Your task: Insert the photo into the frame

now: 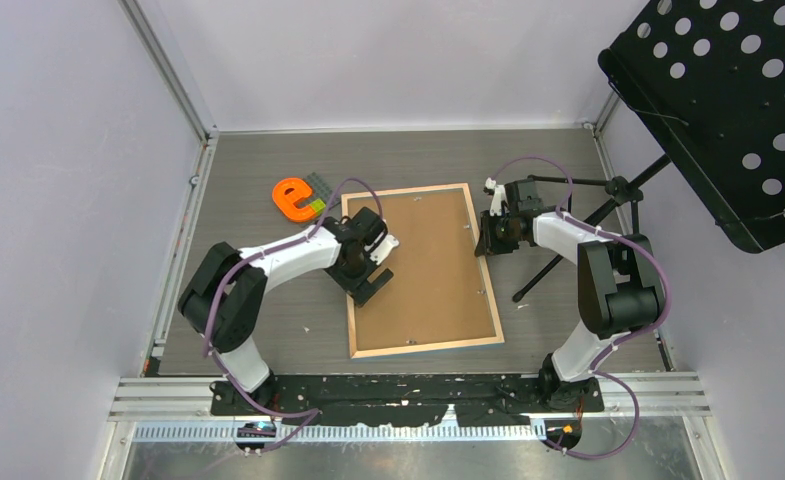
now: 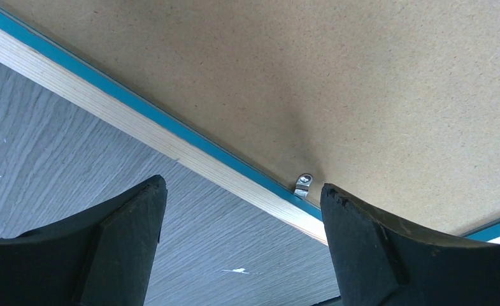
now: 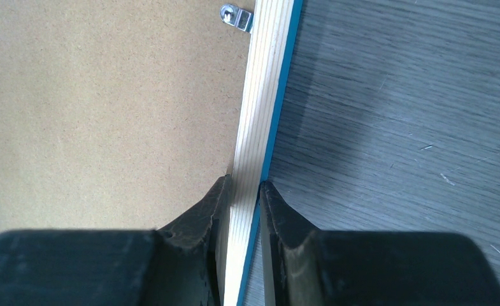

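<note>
The frame (image 1: 428,347) lies face down in the middle of the table, its light wood back up. A brown backing board (image 1: 423,270) fills it. The photo is hidden. My left gripper (image 1: 378,268) hovers open over the frame's left rail (image 2: 139,127), nothing between its fingers (image 2: 126,229), and a small metal clip (image 2: 303,184) sits just ahead of them. My right gripper (image 1: 485,235) is at the frame's right side. In the right wrist view this gripper (image 3: 244,188) is shut on the wood rail (image 3: 263,108), one finger over the board side and one on the blue outer edge.
An orange letter e (image 1: 292,198) and a grey brick plate (image 1: 318,190) lie beyond the frame's top left corner. A black perforated music stand (image 1: 728,110) leans in at the right, and its tripod legs (image 1: 568,250) reach onto the table near my right arm. Walls enclose three sides.
</note>
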`<state>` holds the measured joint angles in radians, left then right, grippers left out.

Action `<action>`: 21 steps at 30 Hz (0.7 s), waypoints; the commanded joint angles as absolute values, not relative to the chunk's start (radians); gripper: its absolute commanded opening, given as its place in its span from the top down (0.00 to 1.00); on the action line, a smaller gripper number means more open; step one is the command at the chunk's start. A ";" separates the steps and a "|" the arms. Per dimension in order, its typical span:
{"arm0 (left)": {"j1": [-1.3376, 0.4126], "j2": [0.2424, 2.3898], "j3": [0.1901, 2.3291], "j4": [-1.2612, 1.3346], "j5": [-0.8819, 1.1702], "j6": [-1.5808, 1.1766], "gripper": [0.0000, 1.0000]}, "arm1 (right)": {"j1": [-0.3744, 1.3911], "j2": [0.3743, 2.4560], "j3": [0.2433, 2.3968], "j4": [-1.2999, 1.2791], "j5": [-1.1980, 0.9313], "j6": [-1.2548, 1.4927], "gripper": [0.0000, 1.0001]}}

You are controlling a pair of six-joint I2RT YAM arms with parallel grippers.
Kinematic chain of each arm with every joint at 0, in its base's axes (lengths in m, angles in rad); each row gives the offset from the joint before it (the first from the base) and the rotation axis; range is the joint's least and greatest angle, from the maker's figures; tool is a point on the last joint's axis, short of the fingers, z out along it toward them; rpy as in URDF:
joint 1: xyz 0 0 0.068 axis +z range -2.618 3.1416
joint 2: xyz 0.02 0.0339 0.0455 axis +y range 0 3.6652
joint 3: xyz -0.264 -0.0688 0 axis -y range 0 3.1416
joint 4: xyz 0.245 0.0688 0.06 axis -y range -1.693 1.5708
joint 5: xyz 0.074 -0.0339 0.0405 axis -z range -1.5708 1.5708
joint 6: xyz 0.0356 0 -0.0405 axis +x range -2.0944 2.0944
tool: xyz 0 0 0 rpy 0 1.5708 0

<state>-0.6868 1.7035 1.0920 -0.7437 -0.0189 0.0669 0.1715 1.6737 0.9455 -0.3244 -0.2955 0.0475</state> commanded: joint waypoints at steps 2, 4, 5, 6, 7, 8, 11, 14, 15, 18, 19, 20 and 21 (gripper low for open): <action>-0.679 1.668 1.121 -0.719 -0.035 0.089 0.12 | 0.169 1.672 0.972 -0.270 -0.330 0.041 0.94; -0.670 1.667 1.127 -0.720 -0.029 0.087 0.12 | 0.169 1.670 0.973 -0.270 -0.332 0.041 0.94; -0.660 1.666 1.130 -0.723 -0.017 0.085 0.12 | 0.168 1.669 0.973 -0.271 -0.332 0.041 0.94; -0.643 1.665 1.135 -0.728 -0.006 0.084 0.12 | 0.168 1.669 0.972 -0.272 -0.333 0.039 0.94; -0.627 1.663 1.138 -0.730 0.033 0.081 0.12 | 0.168 1.667 0.971 -0.273 -0.333 0.038 0.94; -0.610 1.662 1.142 -0.732 0.049 0.080 0.11 | 0.169 1.664 0.971 -0.277 -0.333 0.036 0.94; -0.563 1.661 1.158 -0.737 0.071 0.082 0.10 | 0.169 1.655 0.965 -0.281 -0.332 0.031 0.94; -0.517 1.673 1.194 -0.750 0.098 0.087 0.09 | 0.168 1.645 0.961 -0.296 -0.333 0.022 0.94; -0.506 1.688 1.213 -0.761 0.101 0.091 0.09 | 0.169 1.643 0.960 -0.301 -0.333 0.017 0.94; -0.487 1.750 1.292 -0.809 0.102 0.098 0.08 | 0.170 1.633 0.955 -0.331 -0.337 0.008 0.94; -0.486 1.766 1.316 -0.819 0.103 0.097 0.09 | 0.171 1.629 0.949 -0.334 -0.338 0.007 0.94; -0.486 1.780 1.335 -0.828 0.107 0.097 0.09 | 0.170 1.617 0.946 -0.342 -0.339 0.006 0.94; -0.486 1.794 1.361 -0.835 0.108 0.091 0.10 | 0.170 1.612 0.938 -0.344 -0.342 0.007 0.94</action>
